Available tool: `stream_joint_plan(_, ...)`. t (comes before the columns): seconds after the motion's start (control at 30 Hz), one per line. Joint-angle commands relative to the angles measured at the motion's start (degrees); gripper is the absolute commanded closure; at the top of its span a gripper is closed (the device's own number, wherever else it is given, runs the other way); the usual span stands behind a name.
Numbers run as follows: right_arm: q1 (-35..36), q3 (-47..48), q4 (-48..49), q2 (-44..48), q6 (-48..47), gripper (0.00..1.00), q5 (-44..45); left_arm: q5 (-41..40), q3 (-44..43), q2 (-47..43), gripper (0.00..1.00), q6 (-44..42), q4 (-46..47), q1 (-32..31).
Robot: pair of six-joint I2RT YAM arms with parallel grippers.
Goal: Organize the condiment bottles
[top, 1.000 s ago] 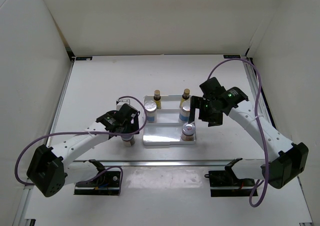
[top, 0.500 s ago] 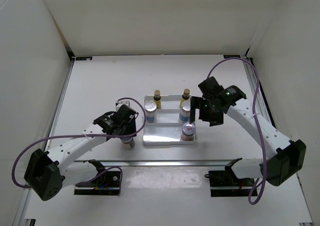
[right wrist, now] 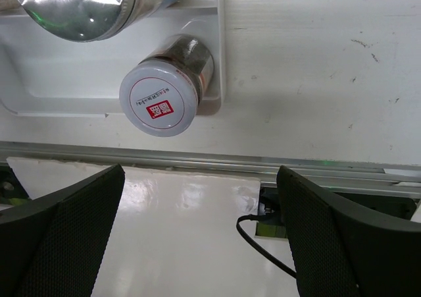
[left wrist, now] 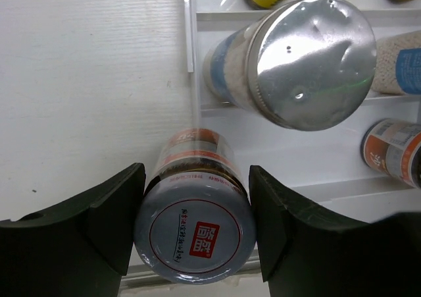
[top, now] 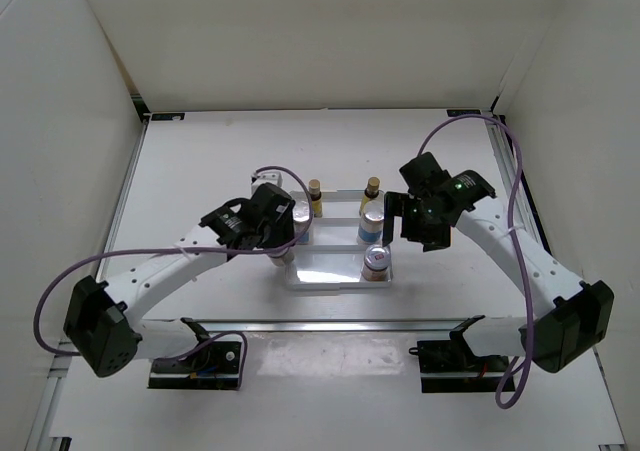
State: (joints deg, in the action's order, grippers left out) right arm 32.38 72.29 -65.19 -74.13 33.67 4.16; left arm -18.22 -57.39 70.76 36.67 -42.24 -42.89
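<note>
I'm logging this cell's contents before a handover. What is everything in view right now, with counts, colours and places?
Yellow bottles: 2, yellow with brown caps, tray's back step.
Blue-labelled bottles: 2, silver caps, tray's middle step.
Short jars: 2, reddish labels, pale lids; one on the tray's front right, one held at the tray's front left.
Tray: 1, white, stepped, table centre.
Table: 1, white, under everything.
Rail: 1, silver, table's near edge.
Purple cables: 2, one looping at each side.
Left gripper: 1, black, shut on one short jar.
Right gripper: 1, black, open, empty, right of the tray.
</note>
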Motion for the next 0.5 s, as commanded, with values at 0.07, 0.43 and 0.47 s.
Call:
stream_joint_plan(0.07,-0.9,1.4,-2.6,2.5,-0.6,0.00,2.0,4.4,-2.1,4.0,0.69,0.2,7.8,-1.6)
stream_joint_plan(0.43,-2.1,0.9,-2.6,3.0,-0.6,0.00,2.0,7.4,-5.0,10.4,0.69,-2.9,9.7,-4.9)
stream_joint_plan(0.47,-2.1,0.9,-2.6,3.0,-0.6,0.00,2.0,7.9,-5.0,10.4,0.69,-2.9,9.7,-5.4)
